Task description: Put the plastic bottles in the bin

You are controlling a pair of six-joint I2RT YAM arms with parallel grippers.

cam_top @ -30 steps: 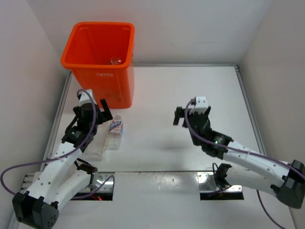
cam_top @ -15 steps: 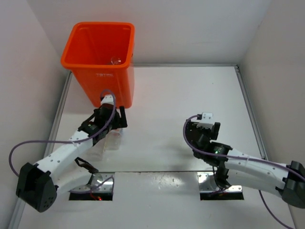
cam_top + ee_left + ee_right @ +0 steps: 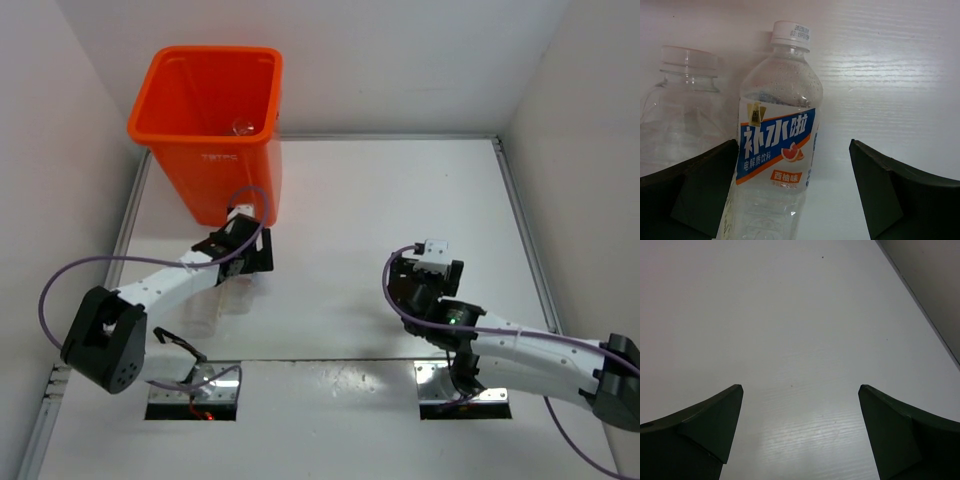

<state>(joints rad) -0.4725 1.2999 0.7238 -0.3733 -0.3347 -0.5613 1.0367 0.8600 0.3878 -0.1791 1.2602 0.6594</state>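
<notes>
Left wrist view: a clear bottle [image 3: 774,150] lies on the white table [image 3: 890,75], its white cap [image 3: 790,35] pointing to 12 o'clock. Its blue label reads 补水啦 in big white characters, with 电解质饮料 beneath and 西柚味 on a small orange patch beside a grapefruit picture. A line of tiny print runs across the cap, too small to read. The bottle's lower end is cut off by the frame's bottom edge. At its 9 o'clock, close beside it, lies a plain bottle [image 3: 685,105] with no label and a clear cap, partly hidden behind the left finger.

The left gripper [image 3: 793,145] stands spread wide with the labelled bottle between its fingers, neither one touching it.

From above, that gripper sits at the orange bin's [image 3: 205,120] 5 o'clock, just beside its base, covering most of both bottles. The bin stands at the table's 11 o'clock corner; its white lettering is too small to make out. Something clear and round [image 3: 240,127] shows inside it, otherwise indistinct.

The right gripper [image 3: 801,387], at the table's 4 o'clock, is spread wide over bare table, holding nothing.
</notes>
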